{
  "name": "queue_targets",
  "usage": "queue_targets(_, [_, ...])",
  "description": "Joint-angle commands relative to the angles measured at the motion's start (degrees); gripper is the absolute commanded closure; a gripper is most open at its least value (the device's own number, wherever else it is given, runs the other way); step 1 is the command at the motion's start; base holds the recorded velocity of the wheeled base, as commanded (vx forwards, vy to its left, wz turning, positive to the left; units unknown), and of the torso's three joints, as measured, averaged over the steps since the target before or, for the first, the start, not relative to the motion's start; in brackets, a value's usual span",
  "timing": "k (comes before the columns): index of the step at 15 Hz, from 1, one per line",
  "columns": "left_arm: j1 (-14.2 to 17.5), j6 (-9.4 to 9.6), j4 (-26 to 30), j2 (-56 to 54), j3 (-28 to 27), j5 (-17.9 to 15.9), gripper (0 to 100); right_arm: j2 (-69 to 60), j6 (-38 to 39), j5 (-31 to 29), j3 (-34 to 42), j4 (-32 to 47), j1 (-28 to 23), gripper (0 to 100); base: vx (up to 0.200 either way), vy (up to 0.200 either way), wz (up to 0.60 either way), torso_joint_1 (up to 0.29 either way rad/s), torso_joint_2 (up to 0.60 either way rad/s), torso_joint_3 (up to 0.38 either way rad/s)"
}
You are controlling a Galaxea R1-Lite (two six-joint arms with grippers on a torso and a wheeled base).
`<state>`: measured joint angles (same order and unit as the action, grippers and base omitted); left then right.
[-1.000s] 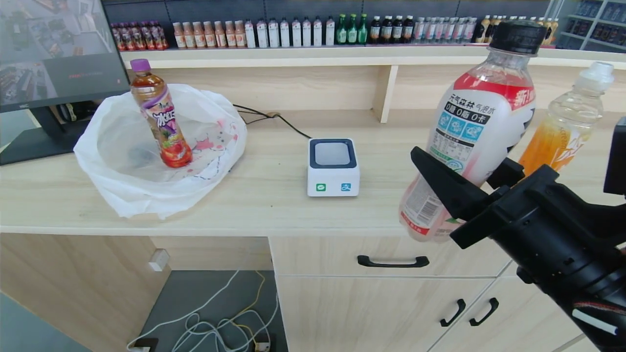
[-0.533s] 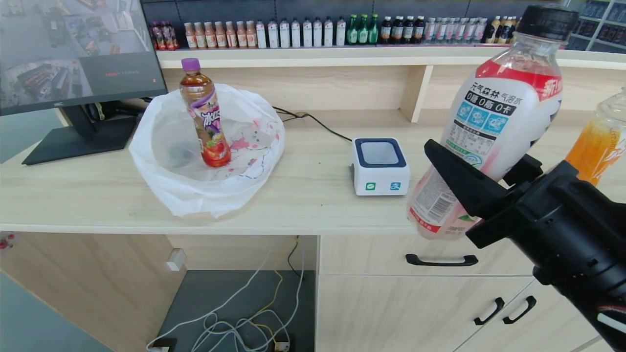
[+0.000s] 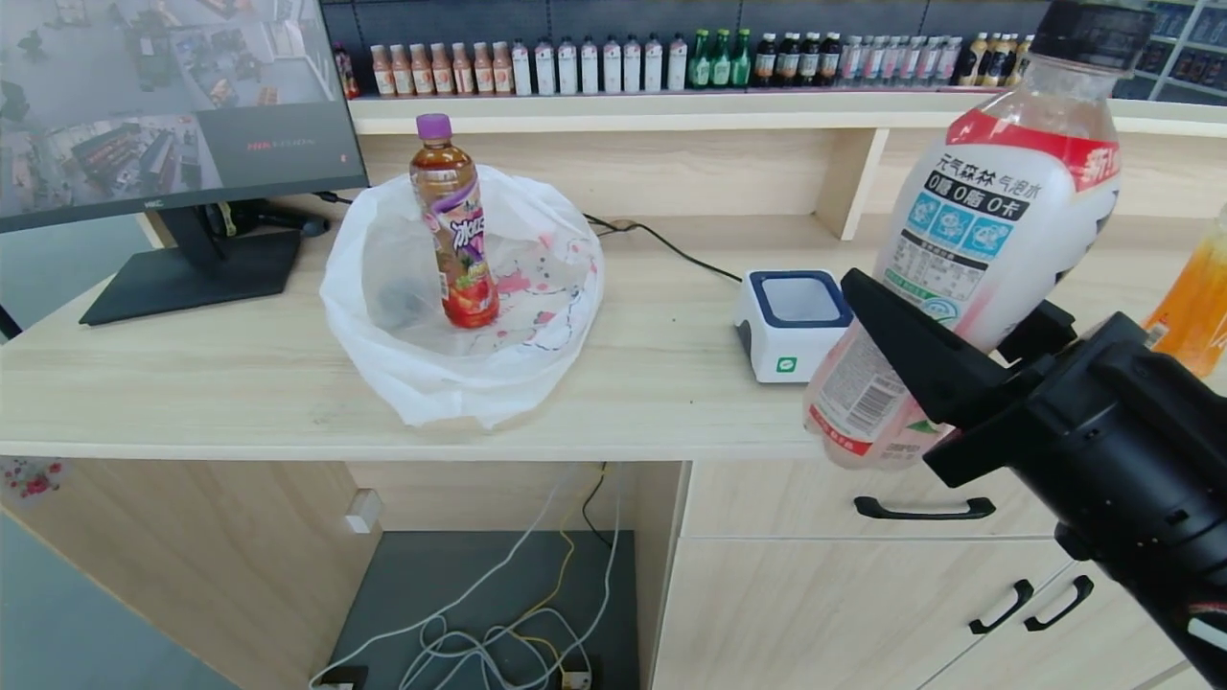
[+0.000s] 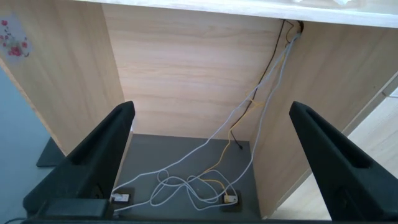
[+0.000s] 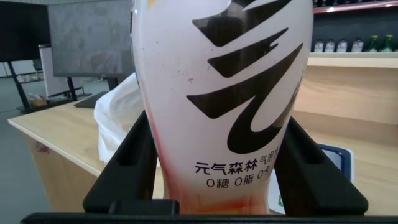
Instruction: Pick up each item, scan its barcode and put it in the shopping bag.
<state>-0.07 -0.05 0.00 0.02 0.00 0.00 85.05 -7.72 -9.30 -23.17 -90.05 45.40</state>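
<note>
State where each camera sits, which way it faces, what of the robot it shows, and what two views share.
Head view: on the head, facing forward and down at the counter; the right fingers grip the pink bottle.
Left wrist view: on the left wrist, facing the cables under the counter; left fingers spread open.
Right wrist view: on the right wrist, facing along its fingers past the pink bottle.
Shared: head and right wrist views both show the pink bottle, shopping bag and scanner.

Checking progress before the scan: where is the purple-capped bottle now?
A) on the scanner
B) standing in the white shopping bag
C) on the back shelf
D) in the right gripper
B: the purple-capped bottle stands inside the shopping bag; the right gripper holds a different, white-and-pink bottle.
</note>
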Motion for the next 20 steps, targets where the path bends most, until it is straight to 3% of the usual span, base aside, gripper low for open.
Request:
queue_targets(1, [0.1, -0.13, 0.0, 0.0, 0.0, 0.0, 0, -0.1, -0.1, 0.0, 0.0, 0.1, 0.0, 100, 0.0, 0.0, 0.0, 0.0, 0.0, 0.0])
queue_targets(8, [0.0, 0.75, 0.0, 0.0, 0.0, 0.0, 0, 2.9, -6.0, 1.5, -5.2, 0.1, -0.3, 100, 0.0, 0.0, 0.0, 0.0, 0.0, 0.0])
queue_targets(9, [0.0, 1.81, 0.0, 0.0, 0.0, 0.0, 0, 3.5, -7.6, 5.3, -6.4, 0.1, -1.4, 100, 0.0, 0.0, 0.0, 0.0, 0.0, 0.0])
queue_targets(11, [0.0, 1.98, 0.1, 0.0, 0.0, 0.0, 0, 4.9, -11.8, 13.2, -7.1, 0.1, -6.5, 100, 0.0, 0.0, 0.0, 0.0, 0.0, 0.0])
queue_targets(13, [0.0, 1.72, 0.1, 0.0, 0.0, 0.0, 0, 6.3, -18.6, 22.7, -9.3, 0.1, -14.7, 100, 0.0, 0.0, 0.0, 0.0, 0.0, 0.0])
queue_targets(17, [0.0, 1.72, 0.1, 0.0, 0.0, 0.0, 0, 10.9, -27.5, 25.3, -20.2, 0.1, -16.3, 100, 0.0, 0.0, 0.0, 0.0, 0.0, 0.0])
queue_targets(18, [0.1, 1.72, 0.1, 0.0, 0.0, 0.0, 0, 14.4, -33.4, 32.5, -26.8, 0.1, -18.3, 100, 0.0, 0.0, 0.0, 0.0, 0.0, 0.0])
queue_targets(20, [0.1, 1.72, 0.1, 0.0, 0.0, 0.0, 0, 18.0, -38.2, 36.8, -29.9, 0.1, -18.5, 100, 0.0, 0.0, 0.0, 0.0, 0.0, 0.0])
